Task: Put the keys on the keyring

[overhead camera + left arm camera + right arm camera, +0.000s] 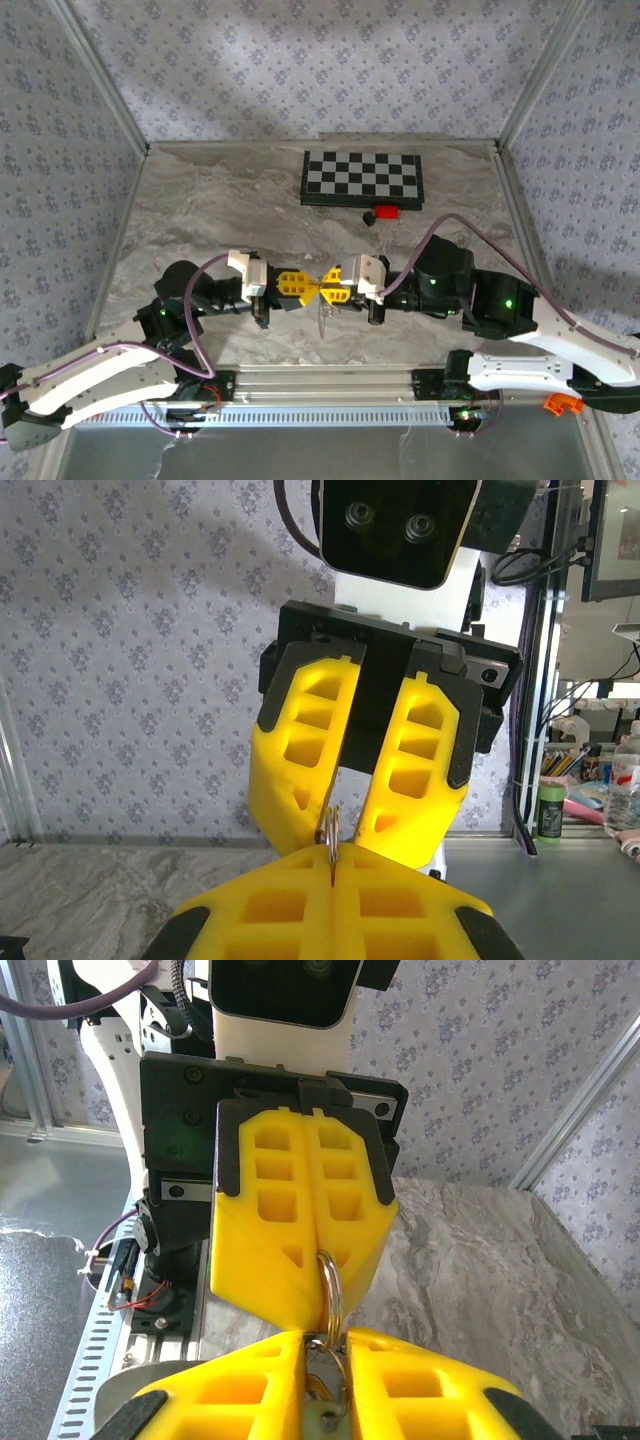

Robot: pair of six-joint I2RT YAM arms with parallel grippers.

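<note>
Both grippers meet tip to tip above the middle of the marble table (200, 210). My left gripper (310, 288) is shut on the keyring (332, 832), a thin metal split ring standing edge-on out of its closed yellow fingertips (290, 880). In the right wrist view the keyring (331, 1280) reaches down into the narrow gap of my right gripper (325, 1338). The key (330, 1422), with its pale mint-green head, sits in that gap between the yellow fingers (260, 1380), with a smaller wire loop above it. The right gripper (322, 287) faces the left one.
A black-and-white checkerboard (362, 177) lies at the back of the table. A small red block (387, 212) and a black one (369, 217) sit just in front of it. Patterned walls close in three sides. A metal rail (330, 380) runs along the near edge.
</note>
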